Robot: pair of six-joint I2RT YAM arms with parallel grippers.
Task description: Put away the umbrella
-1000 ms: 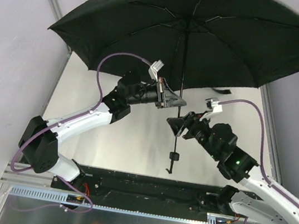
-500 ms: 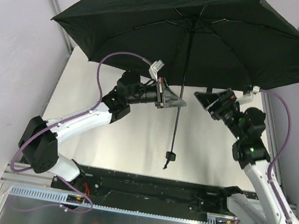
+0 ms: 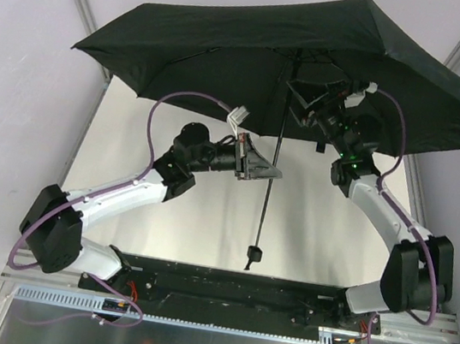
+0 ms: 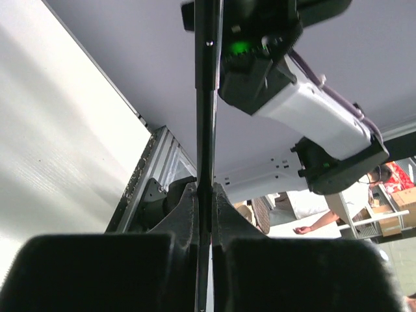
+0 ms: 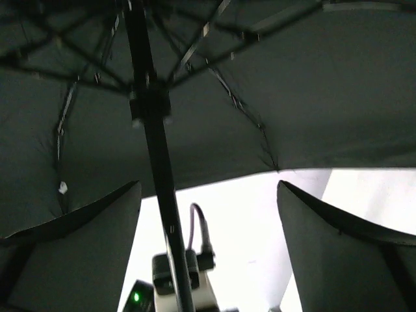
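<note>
Top external view, left side: the left gripper (image 3: 259, 161) stays clenched on the shaft (image 3: 271, 174) of the umbrella (image 3: 257, 46), about midway up, and has shifted only slightly over the last second. The left wrist view confirms it, with the fingers pressed onto the thin black rod from both sides. The handle (image 3: 254, 253) hangs free below the grip, clear of the table (image 3: 207, 212).

Centre: the canopy (image 3: 189, 40) remains fully spread above both arms, though it now tilts slightly differently.

Right side: this is the change. A second ago the right gripper (image 3: 309, 93) sat low beside the shaft, near the handle end. It has since swung out and climbed to just under the canopy. Its jaws stand wide apart and hold nothing. In the right wrist view the shaft runs between the spread fingers (image 5: 84, 253), without visible contact, and the runner (image 5: 149, 107) lies just ahead.

Assessment: the umbrella is not yet collapsed. The right arm appears placed to take the runner and draw it down while the left arm steadies the shaft.
</note>
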